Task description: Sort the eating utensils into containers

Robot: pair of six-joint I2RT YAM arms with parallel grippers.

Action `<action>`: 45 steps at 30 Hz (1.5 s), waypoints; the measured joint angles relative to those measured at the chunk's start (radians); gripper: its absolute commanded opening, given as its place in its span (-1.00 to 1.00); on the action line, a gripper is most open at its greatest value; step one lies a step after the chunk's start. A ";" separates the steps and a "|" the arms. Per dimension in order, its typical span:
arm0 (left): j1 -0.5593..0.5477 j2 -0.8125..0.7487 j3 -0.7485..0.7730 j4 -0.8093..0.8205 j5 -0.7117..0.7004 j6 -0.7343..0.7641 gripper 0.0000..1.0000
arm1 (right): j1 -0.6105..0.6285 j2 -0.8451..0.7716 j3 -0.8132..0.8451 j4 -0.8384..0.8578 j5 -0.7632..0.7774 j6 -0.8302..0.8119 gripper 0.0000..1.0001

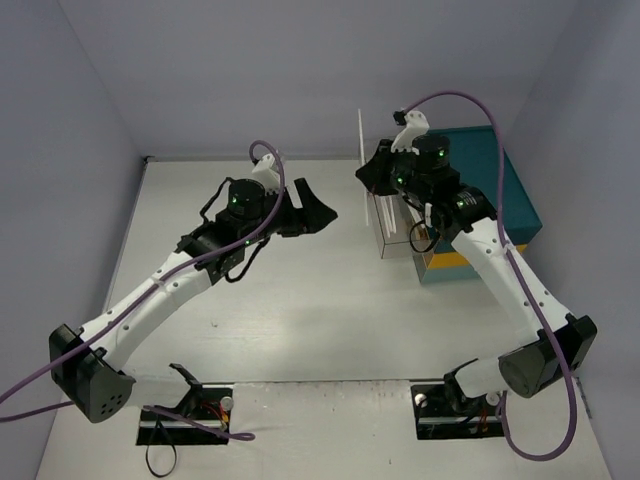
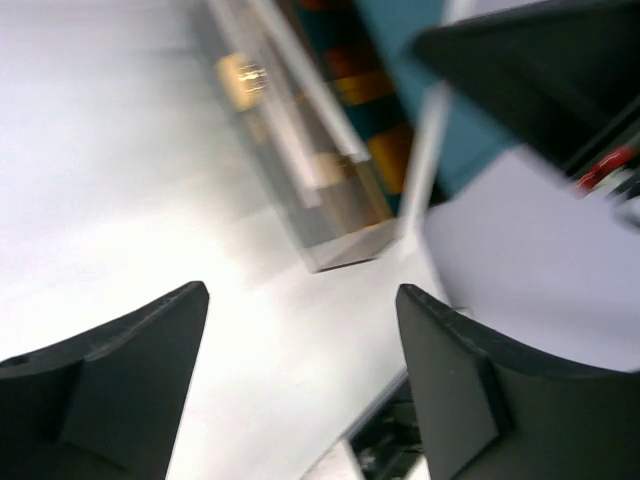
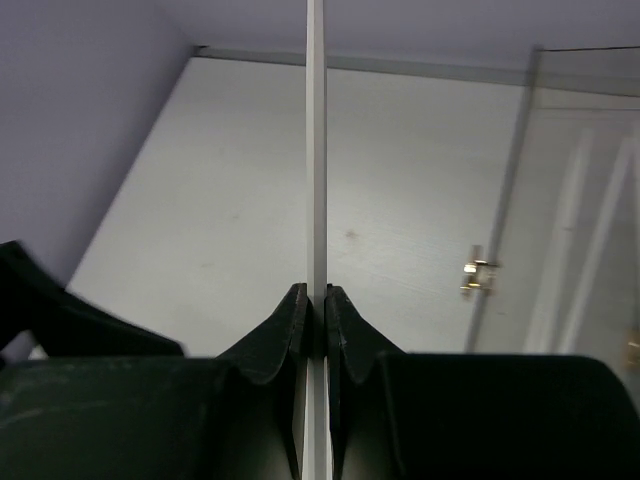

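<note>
The right gripper [image 3: 316, 297] has its jaws pressed tight on a thin pale utensil [image 3: 316, 150], seen edge-on, so I cannot tell if it is a fork, spoon or knife. It stands upright above the table [image 1: 300, 330], just left of the clear container [image 1: 396, 232]. That container touches the left side of a teal chest [image 1: 512, 190] with a yellow band. The left gripper [image 1: 316, 208] hangs over mid-table, jaws wide apart and holding nothing, well left of the container.

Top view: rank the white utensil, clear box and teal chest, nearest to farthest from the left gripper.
1. White utensil, held by the right gripper, just right of the left gripper.
2. Clear box, further right.
3. Teal chest, far right.
</note>
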State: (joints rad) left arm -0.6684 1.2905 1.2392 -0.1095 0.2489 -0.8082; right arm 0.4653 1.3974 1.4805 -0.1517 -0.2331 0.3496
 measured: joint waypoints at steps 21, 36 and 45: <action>0.429 -0.231 -0.272 -0.525 -0.365 0.439 0.65 | -0.112 0.231 0.006 -0.103 0.332 -0.257 -0.25; 0.440 -0.230 -0.374 -0.434 -0.411 0.501 0.65 | 0.061 0.173 0.100 -0.104 0.343 -0.269 0.50; 0.455 -0.230 -0.374 -0.421 -0.411 0.502 0.65 | 0.242 0.253 0.133 -0.092 0.374 -0.225 0.86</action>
State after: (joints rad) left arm -0.2138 1.0607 0.8654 -0.5301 -0.1625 -0.3061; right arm 0.7071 1.6500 1.6140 -0.2442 0.1406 0.1243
